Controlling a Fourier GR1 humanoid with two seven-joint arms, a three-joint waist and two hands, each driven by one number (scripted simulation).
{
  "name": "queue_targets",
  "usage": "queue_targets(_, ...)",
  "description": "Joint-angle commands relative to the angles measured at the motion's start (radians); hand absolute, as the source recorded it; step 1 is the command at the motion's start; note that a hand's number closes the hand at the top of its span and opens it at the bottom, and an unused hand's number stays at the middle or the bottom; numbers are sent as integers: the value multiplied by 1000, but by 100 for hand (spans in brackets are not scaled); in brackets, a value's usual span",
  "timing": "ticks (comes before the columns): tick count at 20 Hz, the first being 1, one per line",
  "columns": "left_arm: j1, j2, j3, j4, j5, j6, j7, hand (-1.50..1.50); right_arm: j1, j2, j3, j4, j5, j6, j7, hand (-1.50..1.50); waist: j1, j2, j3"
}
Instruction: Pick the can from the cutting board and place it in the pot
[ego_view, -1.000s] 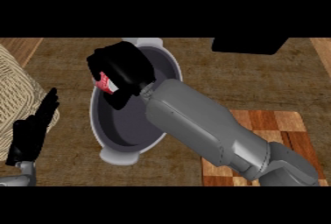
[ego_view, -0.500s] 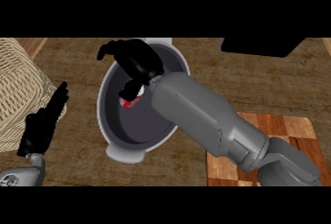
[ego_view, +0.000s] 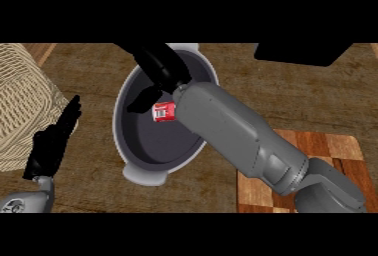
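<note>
The pot (ego_view: 159, 150) sits mid-counter (ego_view: 295, 95) with the can (ego_view: 165, 111) inside it, beneath my right hand (ego_view: 159, 67). The cutting board (ego_view: 332, 150) lies to its right, a basket (ego_view: 22, 100) at the left edge.

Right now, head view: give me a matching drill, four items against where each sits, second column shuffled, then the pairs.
Items:
1. can
2. cutting board
3. left hand
4. wicker basket

Places:
A. lower right of the counter, partly under the right forearm
B. inside the pot
C. far left edge
D. resting open just left of the pot

Pairs: 1-B, 2-A, 3-D, 4-C
</note>
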Motion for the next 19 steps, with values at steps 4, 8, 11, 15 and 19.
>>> queue_targets(4,-20,5,15,-8,-2,9,33,0,61,0,-123,-51,-245,-34,-164,-150,-28,-9,1)
queue_targets(8,-36,27,50,43,9,-4,14,0,2,0,-141,35,-344,128,-164,-150,-52,-10,0)
queue_targets(11,0,33,73,23,20,-4,15,0,22,0,-145,87,-382,201,-221,-150,-64,-16,0)
queue_targets(15,96,29,78,-89,27,1,49,0,98,-44,-212,127,-370,364,-303,-150,-101,-29,2)
queue_targets(19,128,9,76,-61,0,12,-18,0,80,-73,-270,170,-359,433,-329,-150,-113,-30,1)
